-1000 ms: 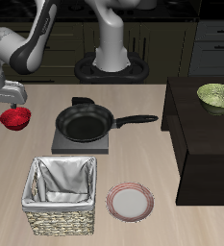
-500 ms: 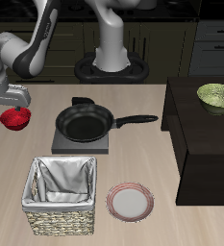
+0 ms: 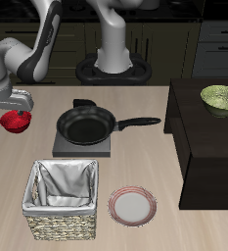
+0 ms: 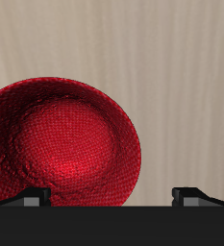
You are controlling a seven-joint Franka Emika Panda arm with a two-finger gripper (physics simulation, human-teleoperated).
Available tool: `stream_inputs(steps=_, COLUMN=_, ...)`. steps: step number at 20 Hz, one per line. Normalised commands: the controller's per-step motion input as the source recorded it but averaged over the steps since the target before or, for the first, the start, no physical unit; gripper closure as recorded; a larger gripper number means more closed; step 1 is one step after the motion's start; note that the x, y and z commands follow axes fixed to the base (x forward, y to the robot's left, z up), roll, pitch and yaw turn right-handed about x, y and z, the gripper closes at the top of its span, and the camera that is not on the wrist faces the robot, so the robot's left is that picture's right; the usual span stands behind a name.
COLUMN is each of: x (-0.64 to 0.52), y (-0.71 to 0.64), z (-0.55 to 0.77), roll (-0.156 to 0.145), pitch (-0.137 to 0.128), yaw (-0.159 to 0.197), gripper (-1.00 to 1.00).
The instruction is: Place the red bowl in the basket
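The red bowl (image 3: pixel 16 123) sits upright on the wooden table, near its side edge and beside the pan. My gripper (image 3: pixel 18 109) hangs just above the bowl, open, with nothing between its fingers. In the wrist view the bowl (image 4: pixel 65 144) lies right below me, its rim reaching between the two dark fingertips (image 4: pixel 32 197), and the gripper (image 4: pixel 112 198) stands wide apart over one side of it. The wicker basket (image 3: pixel 61 223), lined with grey-white cloth, stands nearer the table's front edge and holds nothing.
A black frying pan (image 3: pixel 86 125) rests on a dark burner plate at the table's middle, its handle pointing away from the bowl. A pink-rimmed plate (image 3: pixel 132 206) lies beside the basket. A green patterned bowl (image 3: pixel 221 98) sits on the dark cabinet (image 3: pixel 208 147).
My gripper has come down a little and shifted slightly over the red bowl. The bowl and everything else have stayed in place.
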Motion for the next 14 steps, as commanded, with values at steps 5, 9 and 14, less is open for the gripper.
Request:
stream_inputs(steps=5, x=-0.01, y=-0.05, z=-0.06, roll=-0.011, pitch=0.010, yaw=-0.004, gripper=-1.00)
stream_inputs(steps=9, x=-0.02, y=-0.08, z=-0.25, roll=-0.022, pitch=0.039, yaw=0.004, gripper=-1.00)
stream_inputs(steps=14, x=-0.01, y=-0.08, z=-0.21, roll=-0.014, pitch=0.036, yaw=-0.039, gripper=1.00)
